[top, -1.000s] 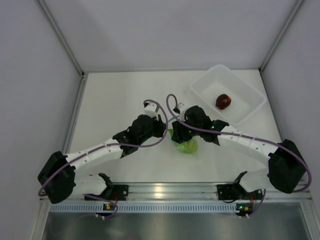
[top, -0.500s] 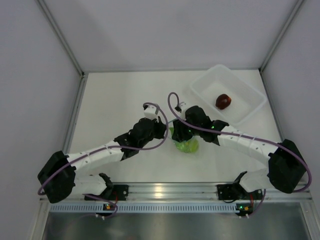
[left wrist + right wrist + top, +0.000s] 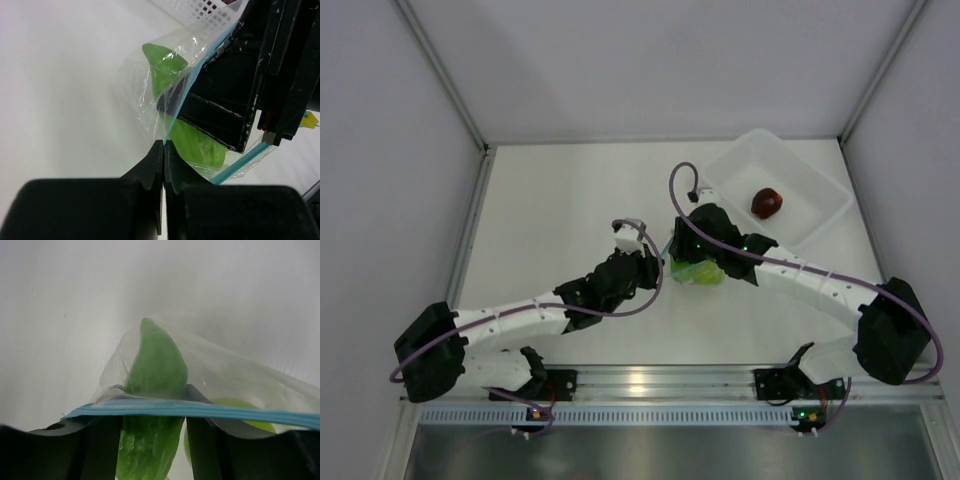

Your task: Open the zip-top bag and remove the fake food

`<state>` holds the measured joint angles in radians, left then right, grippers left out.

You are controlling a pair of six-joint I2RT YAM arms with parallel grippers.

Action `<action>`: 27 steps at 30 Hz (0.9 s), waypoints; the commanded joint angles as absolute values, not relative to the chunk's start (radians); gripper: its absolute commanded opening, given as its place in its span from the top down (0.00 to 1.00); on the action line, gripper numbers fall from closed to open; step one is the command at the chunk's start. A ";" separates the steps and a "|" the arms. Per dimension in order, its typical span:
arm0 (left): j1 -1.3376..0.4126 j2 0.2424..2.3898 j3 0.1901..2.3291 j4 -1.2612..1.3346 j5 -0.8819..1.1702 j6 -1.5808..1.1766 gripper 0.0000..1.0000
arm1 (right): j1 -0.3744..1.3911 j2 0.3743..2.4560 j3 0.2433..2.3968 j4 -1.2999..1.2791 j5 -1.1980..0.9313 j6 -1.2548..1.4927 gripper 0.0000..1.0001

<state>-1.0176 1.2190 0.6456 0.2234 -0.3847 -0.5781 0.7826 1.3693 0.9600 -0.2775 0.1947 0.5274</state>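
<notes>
Nearer the tray (image 3: 800,190) now, zip-top bag (image 3: 140,85) edge pinched by left gripper (image 3: 163,142); right gripper (image 3: 152,425) clamps fake food (image 3: 157,365).

Standing here, I can't make out a single word, number, brand or sign. The bag (image 3: 150,75) is plain clear plastic with an unmarked blue strip, and the white tray (image 3: 800,190) has no print that I can see. Anything that might be written on the arms is too small to read.
</notes>
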 commanded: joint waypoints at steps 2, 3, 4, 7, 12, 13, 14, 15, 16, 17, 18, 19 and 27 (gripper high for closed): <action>-1.066 1.213 0.634 0.230 -0.486 -0.586 1.00 | 0.773 1.356 1.043 -0.239 0.322 0.630 1.00; -1.084 1.219 0.634 0.230 -0.498 -0.584 1.00 | 0.773 1.347 1.045 -0.242 0.327 0.641 1.00; -1.092 1.223 0.635 0.230 -0.523 -0.589 1.00 | 0.773 1.341 1.046 -0.245 0.343 0.669 1.00; -1.109 1.238 0.634 0.229 -0.548 -0.629 1.00 | 0.773 1.310 1.019 -0.227 0.359 0.725 1.00; -1.115 1.246 0.611 0.203 -0.699 -0.735 1.00 | 0.776 1.253 0.940 -0.193 0.304 0.750 1.00; -1.115 1.247 0.609 0.187 -0.728 -0.776 1.00 | 0.776 1.244 0.934 -0.196 0.292 0.761 1.00; -1.115 1.247 0.611 0.173 -0.754 -0.794 1.00 | 0.778 1.232 0.905 -0.190 0.279 0.765 1.00; -1.115 1.250 0.615 0.138 -0.809 -0.813 1.00 | 0.779 1.203 0.888 -0.180 0.269 0.770 1.00; -1.115 1.253 0.623 0.126 -0.830 -0.842 1.00 | 0.787 1.189 0.875 -0.173 0.255 0.785 1.00; -1.114 1.262 0.626 0.121 -0.850 -0.850 1.00 | 0.790 1.174 0.849 -0.167 0.253 0.785 1.00; -1.114 1.267 0.624 0.123 -0.882 -0.856 1.00 | 0.798 1.140 0.835 -0.157 0.253 0.785 1.00; -1.115 1.275 0.633 0.124 -0.891 -0.868 1.00 | 0.811 1.122 0.816 -0.123 0.253 0.785 1.00; -1.112 1.397 0.753 0.040 -0.917 -0.894 1.00 | 0.834 1.025 0.729 -0.084 0.172 0.667 1.00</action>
